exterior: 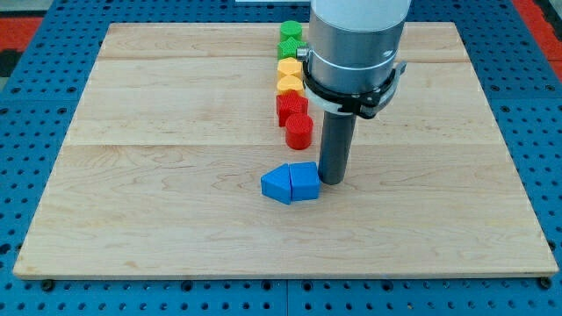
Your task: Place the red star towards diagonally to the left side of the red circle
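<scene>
The red star [291,107] lies near the board's middle top, touching the red circle [299,132], which sits just below it and slightly to the right. My tip [333,181] rests on the board below and to the right of the red circle, right beside a blue block [305,181] on its left. The star's upper part meets a yellow block [291,85].
A column of blocks runs up from the red star: two yellow blocks [288,67], then two green blocks [291,32] near the view's top. A second blue block [277,184] touches the first blue one. The wooden board [158,175] lies on a blue pegboard.
</scene>
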